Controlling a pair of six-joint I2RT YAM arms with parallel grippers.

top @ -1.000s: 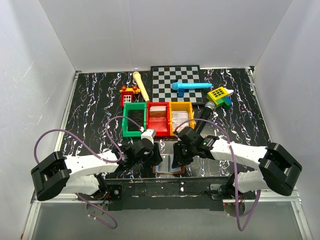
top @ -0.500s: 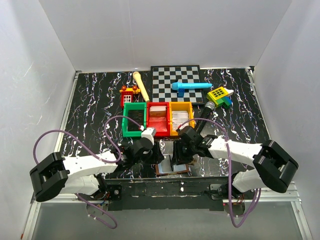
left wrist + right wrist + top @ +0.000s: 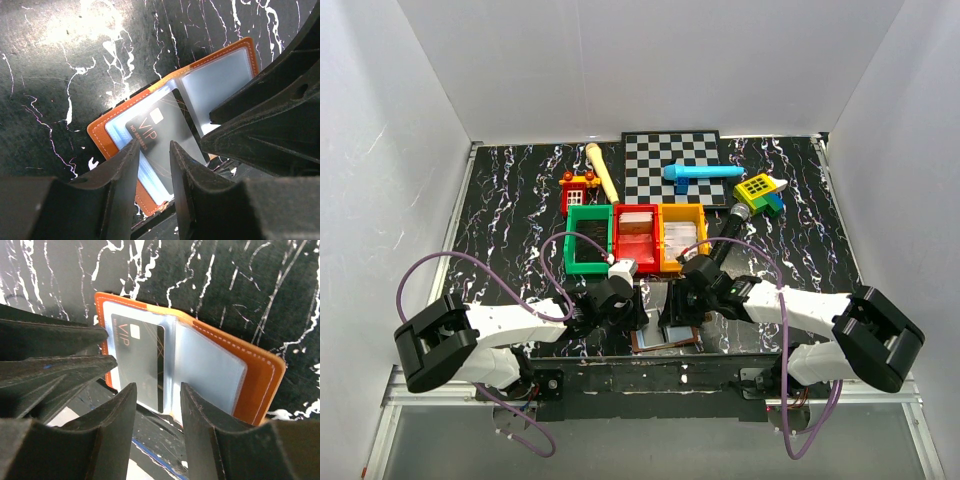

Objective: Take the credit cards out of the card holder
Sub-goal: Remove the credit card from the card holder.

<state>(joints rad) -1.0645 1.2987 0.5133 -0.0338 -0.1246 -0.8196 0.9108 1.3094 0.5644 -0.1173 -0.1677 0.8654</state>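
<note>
Orange-brown leather card holder (image 3: 260,375) lies spread open at the near edge of the marbled table (image 3: 50,75), exposing a black VIP card (image 3: 165,122) under its clear sleeve. Left gripper (image 3: 153,146), narrowly parted, straddles the card's corner, apparently to extract it; right gripper (image 3: 158,388) hovers agape, empty.

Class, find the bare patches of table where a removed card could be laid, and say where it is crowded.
Free: left strip of table beside the green bin and red toy house; right side, nearer than the yellow toy. Crowded: centre, chessboard to card holder.
</note>
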